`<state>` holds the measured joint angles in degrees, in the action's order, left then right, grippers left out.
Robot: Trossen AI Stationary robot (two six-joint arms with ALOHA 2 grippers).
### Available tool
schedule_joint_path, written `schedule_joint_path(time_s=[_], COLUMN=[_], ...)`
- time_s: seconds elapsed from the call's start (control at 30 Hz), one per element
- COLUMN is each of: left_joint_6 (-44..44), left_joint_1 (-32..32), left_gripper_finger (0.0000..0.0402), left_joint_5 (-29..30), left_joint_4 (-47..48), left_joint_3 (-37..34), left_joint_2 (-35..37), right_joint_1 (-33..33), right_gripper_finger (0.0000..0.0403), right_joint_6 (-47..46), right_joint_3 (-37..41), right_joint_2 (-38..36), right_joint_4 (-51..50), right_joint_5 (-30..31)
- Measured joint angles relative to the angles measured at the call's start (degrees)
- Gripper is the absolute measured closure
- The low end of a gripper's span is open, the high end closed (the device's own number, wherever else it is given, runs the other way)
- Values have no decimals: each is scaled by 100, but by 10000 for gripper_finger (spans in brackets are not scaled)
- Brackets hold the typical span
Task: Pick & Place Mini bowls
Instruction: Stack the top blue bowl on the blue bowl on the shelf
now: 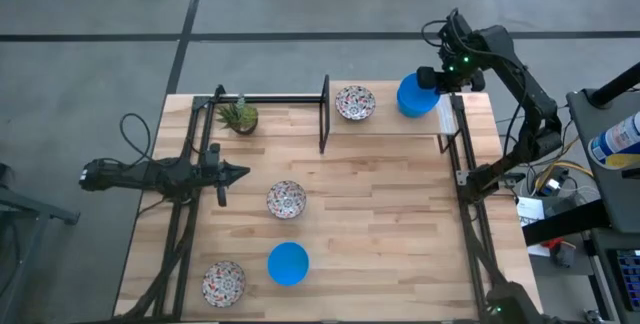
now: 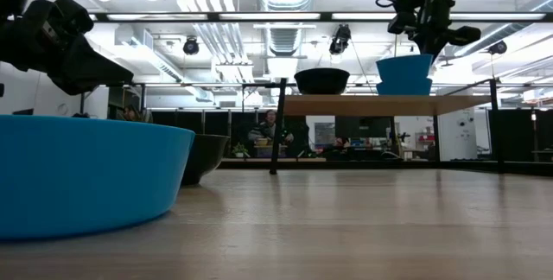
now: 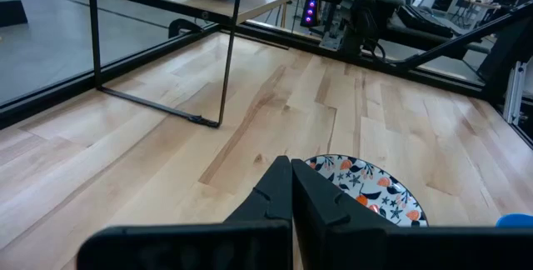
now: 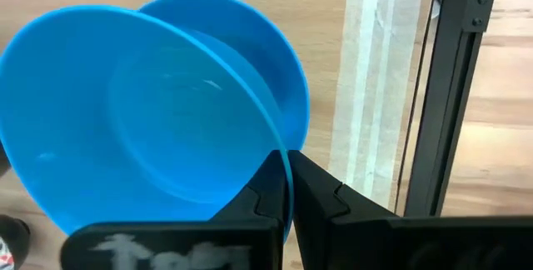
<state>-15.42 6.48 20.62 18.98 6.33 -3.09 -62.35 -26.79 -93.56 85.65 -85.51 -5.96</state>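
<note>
Right wrist view shows the right gripper [image 4: 287, 188] pinching the rim of a plain bright blue round mini bowl [image 4: 125, 120] nested over a second blue bowl [image 4: 250, 45]. High view merges them into one blue bowl on the raised wooden shelf [image 1: 400, 126]. Left gripper [image 3: 291, 191] clenched shut near a white floral-speckled bowl [image 3: 371, 188] on the wooden table [image 1: 380, 224].

Raised shelf [image 1: 385, 124] sits at the far right of the worktop [image 1: 380, 234]. On it: one patterned bowl [image 1: 355, 103] to the left, and to its right two stacked bowls [image 1: 415, 96], the upper held by its rim in my right end effector [image 4: 287, 188]. Potted plant [image 1: 239, 116] at far left. My left end effector [image 1: 238, 173] hovers mid-left, just left of a second patterned bowl [image 1: 286, 199]. Near edge: third patterned bowl [image 1: 223, 282], with a plain bowl [image 1: 288, 263] to its right.
</note>
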Motion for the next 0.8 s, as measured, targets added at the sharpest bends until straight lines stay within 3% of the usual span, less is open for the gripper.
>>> schedule_joint_path(time_s=[0.8], left_joint_6=[-1], left_joint_1=[0], left_gripper_finger=[401], left_joint_5=[1], left_joint_4=[0], left_joint_3=[1], left_joint_2=[0], right_joint_1=[-30], right_gripper_finger=[394], right_joint_6=[-586], right_joint_3=[219], right_joint_2=[94], right_joint_4=[321], right_joint_5=[13])
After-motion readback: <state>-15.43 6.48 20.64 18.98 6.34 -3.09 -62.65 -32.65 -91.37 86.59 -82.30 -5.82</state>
